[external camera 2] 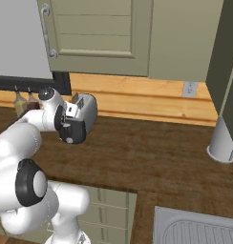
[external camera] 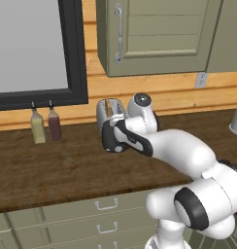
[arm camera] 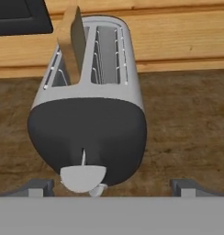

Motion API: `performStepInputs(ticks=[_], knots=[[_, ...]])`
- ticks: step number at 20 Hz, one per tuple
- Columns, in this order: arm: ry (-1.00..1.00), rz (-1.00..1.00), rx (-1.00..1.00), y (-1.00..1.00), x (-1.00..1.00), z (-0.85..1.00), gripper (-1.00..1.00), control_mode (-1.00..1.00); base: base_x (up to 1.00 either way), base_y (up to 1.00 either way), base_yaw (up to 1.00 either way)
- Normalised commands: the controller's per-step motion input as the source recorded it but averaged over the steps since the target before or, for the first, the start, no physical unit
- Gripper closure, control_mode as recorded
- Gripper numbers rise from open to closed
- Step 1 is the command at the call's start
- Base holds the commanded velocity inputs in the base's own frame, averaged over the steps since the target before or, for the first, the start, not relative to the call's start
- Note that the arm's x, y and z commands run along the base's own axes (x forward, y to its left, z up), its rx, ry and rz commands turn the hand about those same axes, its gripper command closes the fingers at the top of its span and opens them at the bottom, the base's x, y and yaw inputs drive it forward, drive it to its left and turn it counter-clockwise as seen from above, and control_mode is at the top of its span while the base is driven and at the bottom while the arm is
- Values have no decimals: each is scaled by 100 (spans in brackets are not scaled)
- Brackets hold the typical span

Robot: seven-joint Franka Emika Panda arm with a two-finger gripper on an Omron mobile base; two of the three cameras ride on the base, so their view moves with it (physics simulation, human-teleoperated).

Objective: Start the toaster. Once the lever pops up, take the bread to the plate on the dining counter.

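Spread pincer [arm camera: 111, 186] hangs before the shiny silver, black-ended toaster [arm camera: 88, 124] near the dark wooden tabletop's [arm camera: 187, 124] back edge; misaligned, it could miss the pale lever [arm camera: 83, 176], nudging the tan bread slice [arm camera: 71, 43].

Dark wood counter [external camera: 67, 170] carries toaster [arm camera: 88, 114], two bottles [external camera: 45, 125], grey canister [external camera 2: 222, 140].

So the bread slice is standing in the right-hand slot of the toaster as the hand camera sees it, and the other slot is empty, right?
Not quite. In the hand view the bread stands in the left-hand slot of the toaster, sticking up above its top; the right-hand slot is the empty one.
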Motion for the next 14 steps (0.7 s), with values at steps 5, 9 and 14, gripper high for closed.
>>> performStepInputs(ticks=[5,9,14], knots=[[0,0,0,0,4,-28,-100,-100,0,0,0],[0,0,0,0,0,-26,-100,-100,0,0,0],[2,0,0,0,1,-9,-100,-100,0,0,0]])
